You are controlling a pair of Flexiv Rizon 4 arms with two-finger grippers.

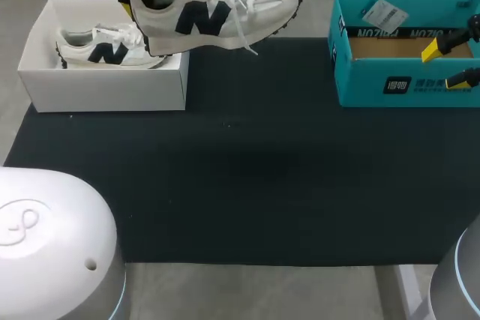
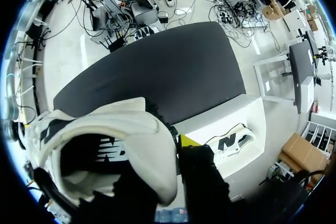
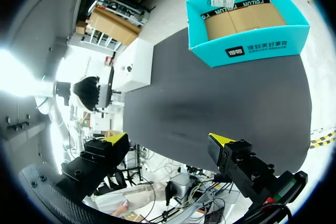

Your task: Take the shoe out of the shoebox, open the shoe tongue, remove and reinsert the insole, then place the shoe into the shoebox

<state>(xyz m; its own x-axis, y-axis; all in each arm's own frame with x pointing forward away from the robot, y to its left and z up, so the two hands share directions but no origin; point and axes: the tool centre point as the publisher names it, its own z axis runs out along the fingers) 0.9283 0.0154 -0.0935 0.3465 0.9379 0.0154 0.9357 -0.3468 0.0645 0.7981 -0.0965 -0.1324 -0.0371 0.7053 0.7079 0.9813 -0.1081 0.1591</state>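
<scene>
The left claw [image 1: 127, 4] is clamped on the heel end of a white shoe [image 1: 217, 7] with a dark letter on its side. It holds the shoe up in the air, toe pointing toward the right arm's side, a lace dangling. Just below and beside it sits the open white shoebox [image 1: 105, 84], with a 2nd matching shoe [image 1: 109, 49] resting inside. The box stands at the far left corner of the black mat [image 1: 255, 162] that covers the table. Over on the right, the right claw [image 3: 168, 140] hangs spread wide, gripping nothing, with an open teal box [image 3: 252, 51] on the mat well ahead of it
</scene>
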